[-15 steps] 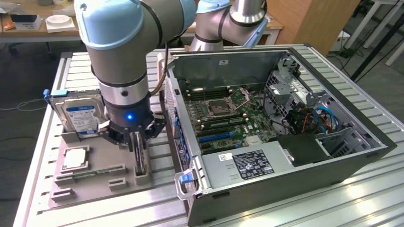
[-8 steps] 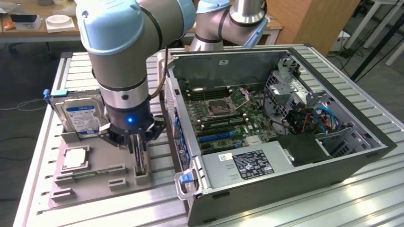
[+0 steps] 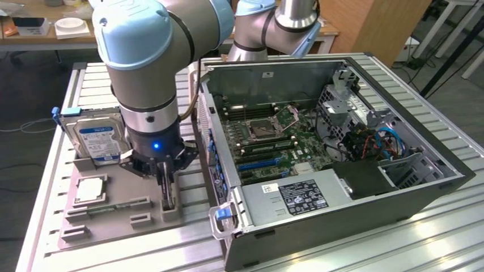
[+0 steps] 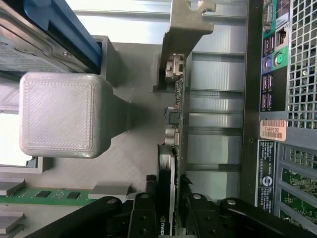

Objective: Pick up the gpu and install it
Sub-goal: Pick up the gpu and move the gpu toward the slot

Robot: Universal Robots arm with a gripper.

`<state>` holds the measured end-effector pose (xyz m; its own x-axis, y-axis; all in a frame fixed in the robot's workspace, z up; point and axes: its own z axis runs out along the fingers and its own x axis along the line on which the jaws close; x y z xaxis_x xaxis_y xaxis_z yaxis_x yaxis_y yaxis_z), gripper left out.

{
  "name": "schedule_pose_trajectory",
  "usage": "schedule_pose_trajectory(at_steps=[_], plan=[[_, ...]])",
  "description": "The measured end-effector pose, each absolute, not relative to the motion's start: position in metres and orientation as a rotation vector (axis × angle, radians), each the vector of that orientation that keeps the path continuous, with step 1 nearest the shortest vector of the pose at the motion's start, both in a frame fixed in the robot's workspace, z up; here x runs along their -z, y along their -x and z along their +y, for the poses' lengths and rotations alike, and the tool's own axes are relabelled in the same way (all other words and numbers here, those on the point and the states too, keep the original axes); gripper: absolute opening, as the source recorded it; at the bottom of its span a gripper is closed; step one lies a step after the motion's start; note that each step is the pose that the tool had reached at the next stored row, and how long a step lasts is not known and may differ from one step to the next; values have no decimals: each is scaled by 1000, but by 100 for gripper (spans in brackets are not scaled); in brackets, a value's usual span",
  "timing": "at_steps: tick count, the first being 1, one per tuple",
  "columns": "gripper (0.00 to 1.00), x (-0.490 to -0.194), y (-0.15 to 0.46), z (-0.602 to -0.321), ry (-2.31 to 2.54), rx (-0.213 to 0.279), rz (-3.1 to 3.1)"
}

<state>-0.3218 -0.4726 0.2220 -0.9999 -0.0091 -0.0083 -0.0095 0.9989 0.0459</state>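
Note:
The gpu [image 3: 168, 195] stands on edge in a slot of the grey fixture tray [image 3: 113, 226], a thin dark card beside the open computer case [image 3: 332, 158]. My gripper [image 3: 166, 184] has come down over it from above. In the wrist view the gpu [image 4: 174, 119] appears edge-on, its silver bracket [image 4: 185, 34] at the far end. My gripper [image 4: 169, 201] straddles the near end of the card, one black finger [image 4: 148, 215] on each side and close to it. The jaws look open, with slim gaps to the card.
On the tray are also a hard drive with a blue label [image 3: 94, 139], a CPU [image 3: 89, 190] and a memory stick [image 3: 102, 208]. The case lies open to the exterior view's right, showing the motherboard [image 3: 272, 136] and power supply [image 3: 302, 195]. A grey block [image 4: 62, 114] rises beside the card.

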Motion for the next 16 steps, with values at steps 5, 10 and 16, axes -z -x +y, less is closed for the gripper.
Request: schedule_pose_trajectory(at_steps=[5, 10, 16], plan=[[27, -222, 322, -473, 15, -72, 3133], [27, -222, 322, -473, 15, -72, 3133], [27, -236, 322, -473, 15, -72, 3132]])
